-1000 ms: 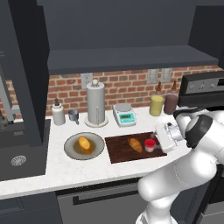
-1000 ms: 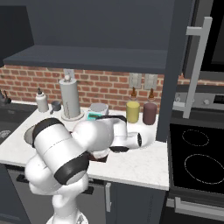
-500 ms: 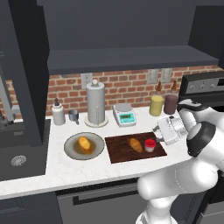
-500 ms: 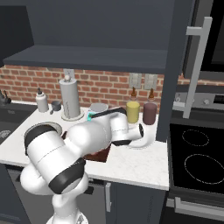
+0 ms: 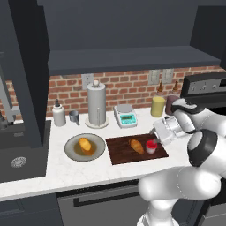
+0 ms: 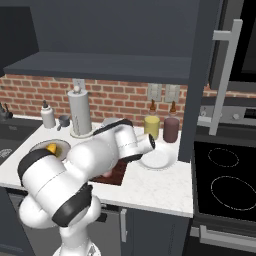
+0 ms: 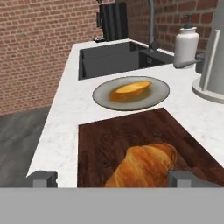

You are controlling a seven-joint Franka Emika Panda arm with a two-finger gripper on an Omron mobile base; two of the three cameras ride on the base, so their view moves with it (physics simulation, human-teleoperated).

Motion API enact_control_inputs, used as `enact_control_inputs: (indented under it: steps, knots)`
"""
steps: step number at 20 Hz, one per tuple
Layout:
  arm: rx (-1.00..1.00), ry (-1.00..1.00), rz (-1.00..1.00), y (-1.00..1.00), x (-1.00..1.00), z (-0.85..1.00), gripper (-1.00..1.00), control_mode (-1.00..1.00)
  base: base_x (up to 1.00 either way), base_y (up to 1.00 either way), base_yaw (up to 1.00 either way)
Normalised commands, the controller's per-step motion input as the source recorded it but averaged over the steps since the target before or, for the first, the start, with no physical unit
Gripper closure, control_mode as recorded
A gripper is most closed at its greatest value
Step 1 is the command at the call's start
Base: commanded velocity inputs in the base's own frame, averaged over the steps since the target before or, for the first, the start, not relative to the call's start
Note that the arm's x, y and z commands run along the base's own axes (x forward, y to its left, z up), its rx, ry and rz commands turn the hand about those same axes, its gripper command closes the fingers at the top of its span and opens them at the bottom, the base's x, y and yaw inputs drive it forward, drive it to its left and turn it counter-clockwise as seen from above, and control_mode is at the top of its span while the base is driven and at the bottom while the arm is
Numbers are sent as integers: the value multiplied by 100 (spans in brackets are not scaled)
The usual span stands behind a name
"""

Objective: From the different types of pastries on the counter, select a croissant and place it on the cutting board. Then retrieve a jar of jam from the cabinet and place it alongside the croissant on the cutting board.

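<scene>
The jar of jam (image 5: 151, 146) is standing on the cutting board (image 5: 119, 151) just right of the croissant (image 5: 136, 146), while the end effector (image 5: 161, 132), fingers spread and holding nothing, is being held just beyond the jar's right side.

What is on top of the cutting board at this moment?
The croissant and the jar of jam sit side by side on the cutting board. The board's right end is partly covered by the end effector.

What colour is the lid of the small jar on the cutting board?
Red; the jar of jam shows best in the left base view.
</scene>
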Motion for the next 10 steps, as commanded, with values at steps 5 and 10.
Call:
enact_control_inputs:
  steps: [5, 10]
  knots:
    - [-2, -10, 6, 25, -40, 14, -100, -100, 0, 0, 0]
    - [-6, -4, -2, 46, -21, 30, -100, -100, 0, 0, 0]
